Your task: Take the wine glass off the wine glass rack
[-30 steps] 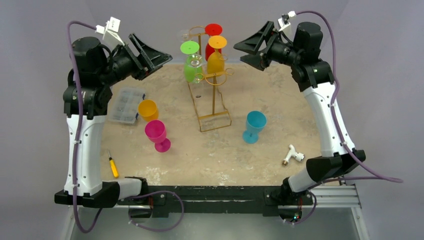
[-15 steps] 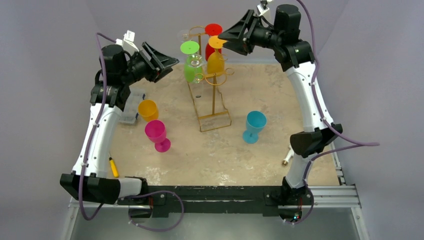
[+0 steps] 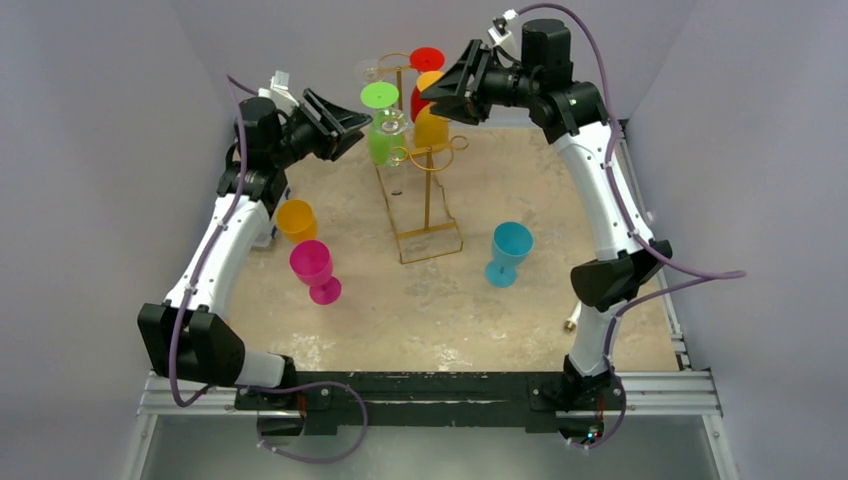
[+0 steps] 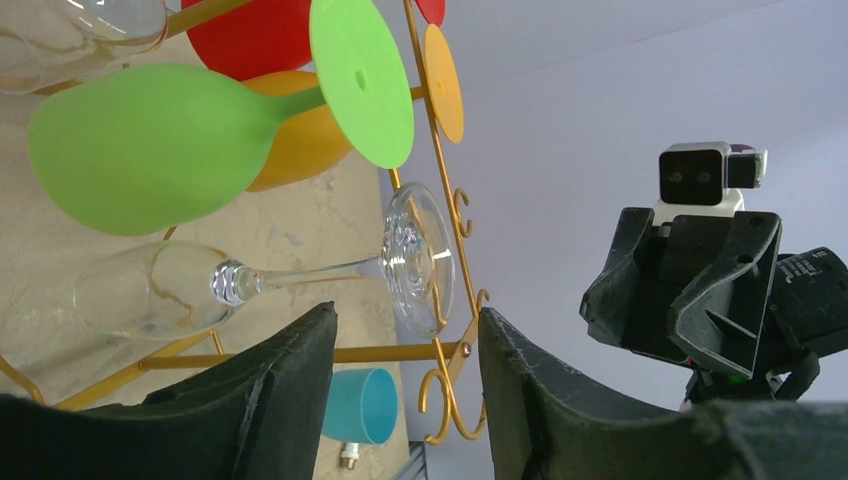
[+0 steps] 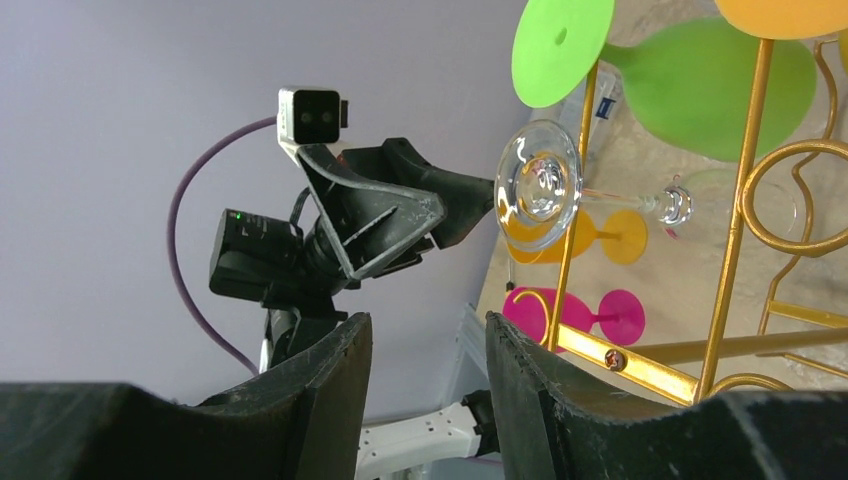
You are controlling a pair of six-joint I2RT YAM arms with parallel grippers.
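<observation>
The left pincer [image 3: 352,126] hangs raised at the left of the gold wine glass rack [image 3: 427,200], its fingers parted and grasping nothing. In the left wrist view, the foot of the clear wine glass [image 4: 300,280] lies just beyond their tips. Lower down on the surface [image 3: 450,300] stand an orange cup [image 3: 296,218] and a pink goblet [image 3: 313,268]. The clear wine glass hangs upside down from a hook arm of the rack, beside a green glass [image 3: 379,140], with an orange glass [image 3: 431,127] and a red glass [image 3: 427,59] further right. A teal goblet [image 3: 510,248] stands right of the rack's base. The right pincer [image 3: 432,95], likewise released and empty, hovers near the rack's upper right.
</observation>
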